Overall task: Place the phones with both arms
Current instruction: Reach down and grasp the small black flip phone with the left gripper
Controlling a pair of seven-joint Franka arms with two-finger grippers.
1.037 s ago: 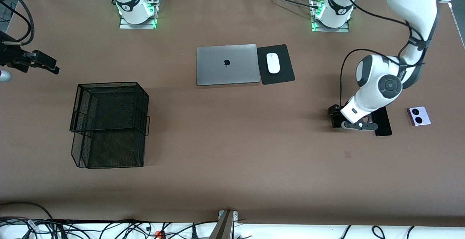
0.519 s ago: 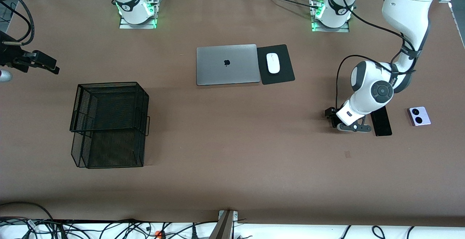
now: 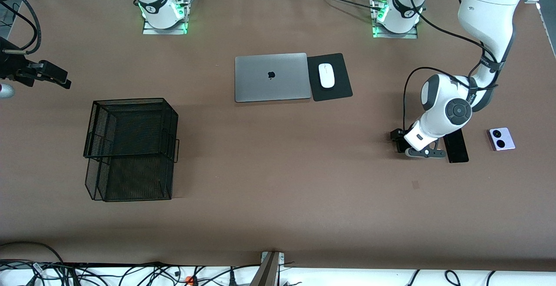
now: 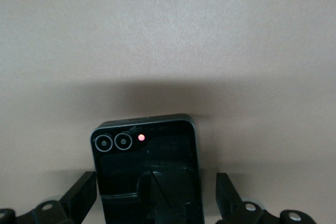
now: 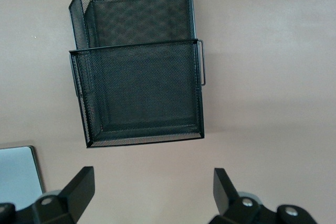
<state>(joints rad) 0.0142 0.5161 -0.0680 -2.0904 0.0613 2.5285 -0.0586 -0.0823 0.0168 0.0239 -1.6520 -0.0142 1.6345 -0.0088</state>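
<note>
Black mesh basket point(image 3: 130, 147) holds nothing; left hand point(image 4: 157, 203) wide around small black folded phone point(image 4: 147, 171) with two lenses; right hand point(image 5: 152, 198) wide, waits over surface point(image 3: 278, 181).

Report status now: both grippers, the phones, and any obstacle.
Left gripper open, low around small black phone, not closed. Right gripper open, waiting above the table near mesh basket. Long black phone and lavender phone untouched. No obstacle seen.

mouse point(image 3: 326, 75) on pad point(image 3: 330, 77), pad beside laptop point(image 3: 271, 77)
</note>
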